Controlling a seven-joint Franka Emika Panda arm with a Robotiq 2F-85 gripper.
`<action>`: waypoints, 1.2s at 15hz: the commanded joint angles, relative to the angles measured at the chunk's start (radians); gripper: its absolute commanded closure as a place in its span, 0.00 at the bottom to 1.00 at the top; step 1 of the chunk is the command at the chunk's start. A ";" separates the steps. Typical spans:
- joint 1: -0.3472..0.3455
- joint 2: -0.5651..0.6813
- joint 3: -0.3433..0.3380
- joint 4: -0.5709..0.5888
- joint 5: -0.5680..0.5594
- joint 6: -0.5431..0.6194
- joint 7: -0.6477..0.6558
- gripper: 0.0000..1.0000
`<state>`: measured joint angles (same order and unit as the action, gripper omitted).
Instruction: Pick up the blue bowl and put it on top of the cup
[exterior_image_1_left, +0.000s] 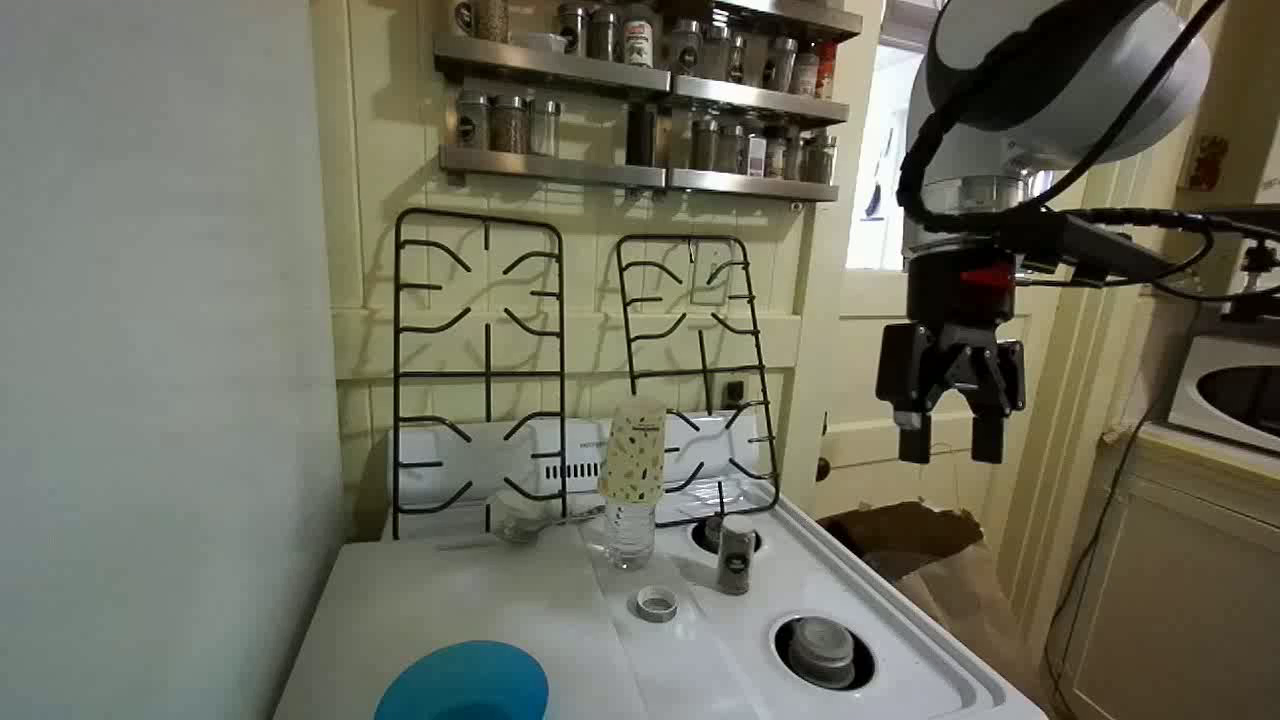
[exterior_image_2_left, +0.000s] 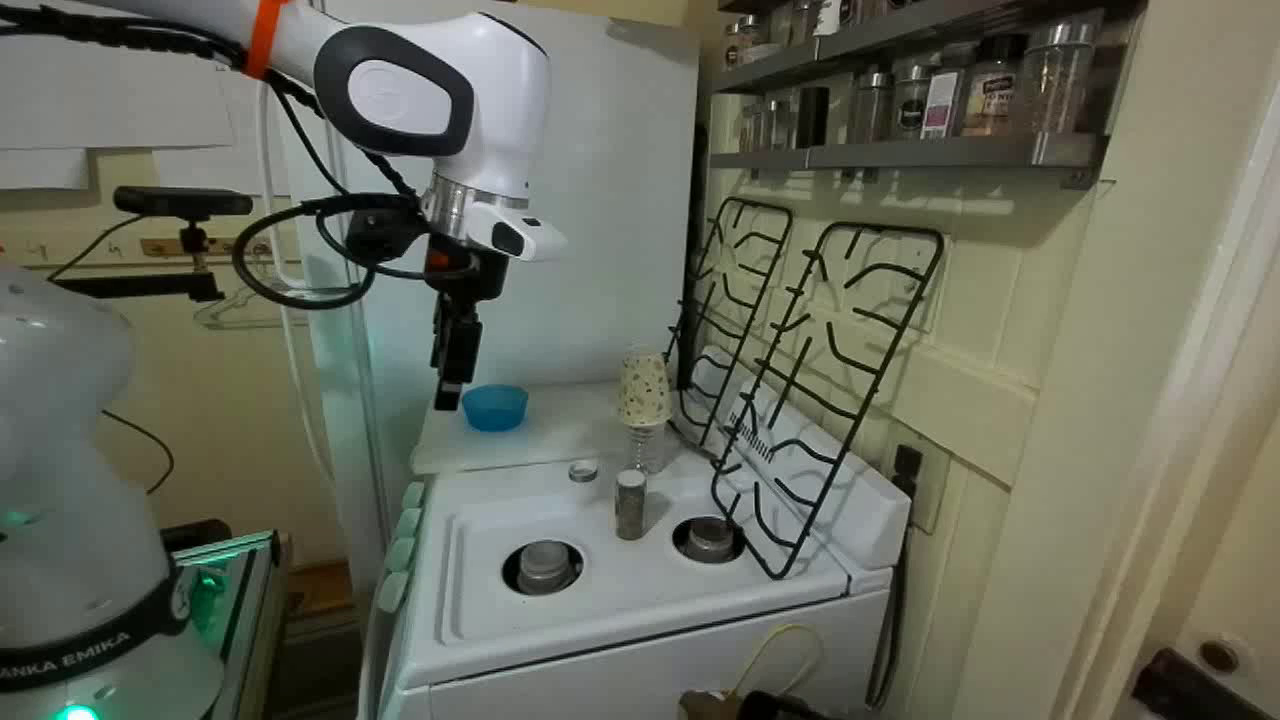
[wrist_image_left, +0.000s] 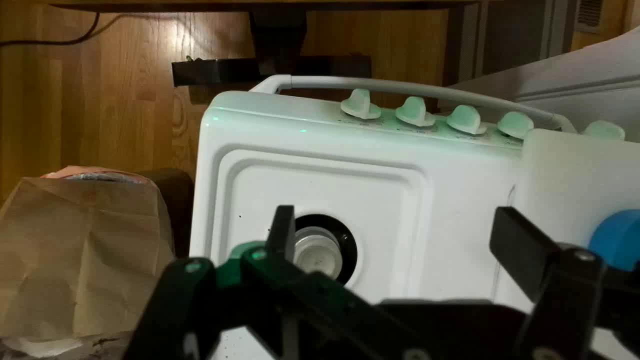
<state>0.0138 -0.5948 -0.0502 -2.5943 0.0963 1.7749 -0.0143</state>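
You are standing at the very start of the task, judging by these views: nothing is showing as done yet. The blue bowl (exterior_image_2_left: 495, 408) is sitting on the white board (exterior_image_2_left: 570, 425) that is covering part of the stove (wrist_image_left: 455, 210), well apart from the cup (exterior_image_1_left: 634, 460). Your gripper (exterior_image_1_left: 951, 441) is hanging high above the stove, its fingers spread wide with nothing between them. The wrist view is catching the bowl only at its right edge, partly behind a finger, so you are likely facing every step: moving over to the bowl, pinching it, lifting it, carrying it across and lowering it onto the cup.

You are dealing with a bowl that is looking like smooth plastic, bright, round and shallow. Its wall is probably going to give a little. The cup is showing a pale cream skin scattered with darker flecks, tall and tapering toward its top. A clear ribbed part (exterior_image_1_left: 630, 540) is standing directly beneath it, and the views are leaving unclear whether the two are forming one piece or a stack. That narrow top is offering a small seat, so centering is likely mattering.
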 joint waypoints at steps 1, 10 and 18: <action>-0.010 0.001 0.009 0.001 0.004 -0.002 -0.005 0.00; -0.010 0.001 0.009 0.001 0.004 -0.002 -0.005 0.00; 0.009 0.040 0.072 0.015 0.001 0.069 0.063 0.00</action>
<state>0.0131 -0.5918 -0.0357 -2.5924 0.0955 1.7852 -0.0043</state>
